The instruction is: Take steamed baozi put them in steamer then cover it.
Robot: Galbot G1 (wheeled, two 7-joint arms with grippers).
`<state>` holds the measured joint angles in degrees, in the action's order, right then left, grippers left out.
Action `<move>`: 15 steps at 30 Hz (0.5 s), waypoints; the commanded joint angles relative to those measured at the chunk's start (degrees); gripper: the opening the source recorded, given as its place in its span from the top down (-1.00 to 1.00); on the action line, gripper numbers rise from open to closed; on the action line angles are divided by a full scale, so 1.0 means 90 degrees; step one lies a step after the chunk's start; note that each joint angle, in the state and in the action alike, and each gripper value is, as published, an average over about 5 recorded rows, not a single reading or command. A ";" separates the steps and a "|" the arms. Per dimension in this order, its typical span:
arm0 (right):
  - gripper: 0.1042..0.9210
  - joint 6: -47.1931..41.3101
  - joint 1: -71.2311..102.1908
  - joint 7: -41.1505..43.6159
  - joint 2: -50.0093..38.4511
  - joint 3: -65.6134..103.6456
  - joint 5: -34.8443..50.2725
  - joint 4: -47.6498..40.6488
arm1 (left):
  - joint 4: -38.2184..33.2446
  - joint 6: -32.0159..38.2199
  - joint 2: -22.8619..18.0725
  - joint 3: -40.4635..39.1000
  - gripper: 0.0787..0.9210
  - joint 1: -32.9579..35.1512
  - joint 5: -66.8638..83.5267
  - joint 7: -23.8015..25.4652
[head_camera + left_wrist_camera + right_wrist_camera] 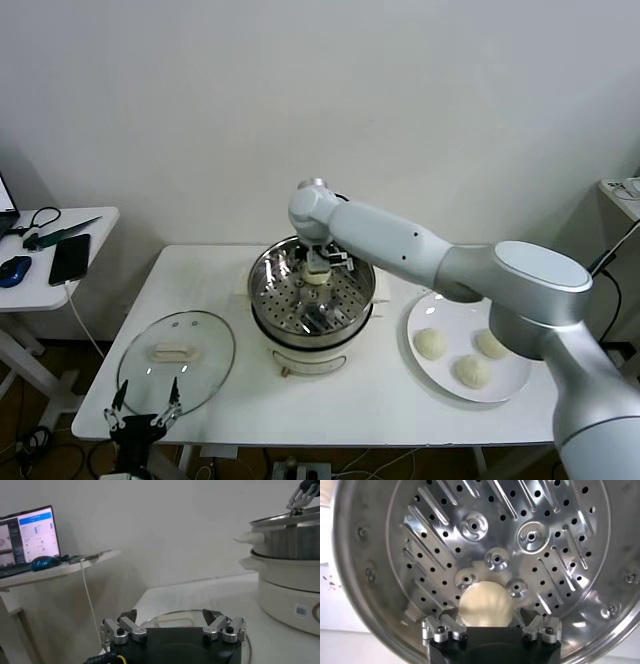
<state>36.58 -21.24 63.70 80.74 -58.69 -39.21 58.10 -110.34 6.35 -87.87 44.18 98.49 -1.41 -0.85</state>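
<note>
The right claw [316, 264] hangs inside the steamer [311, 300] with its jaws spread apart, a bun [485, 605] resting on the perforated tray [530, 555] just between them; it seems to be released, though the contact itself is partly hidden. That puts the work at the first drop. Three more baozi [473, 371] wait on the white plate [420, 315] to the steamer's right, so the next move calls for lifting clear and reaching there. The left claw [146, 410] idles open at the tabletop's [380, 410] near edge, by the glass cover [176, 359].
</note>
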 commanded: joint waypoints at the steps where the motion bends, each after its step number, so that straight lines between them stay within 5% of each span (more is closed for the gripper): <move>1: -0.76 -0.0795 -0.1309 0.0507 -0.0913 -0.0699 0.2559 0.0866 | -0.0109 -0.0034 0.0016 -0.0004 -0.77 0.0079 0.0094 -0.0011; 15: -0.76 -0.5449 -0.3154 -0.0266 -0.4027 -0.2947 0.7753 0.2508 | -0.0371 -0.0198 -0.0033 -0.0076 -0.77 0.0190 0.0235 -0.0072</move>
<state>11.29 -40.49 63.23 60.82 -74.54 0.85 71.95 -112.60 5.18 -88.10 43.80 99.83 0.13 -1.33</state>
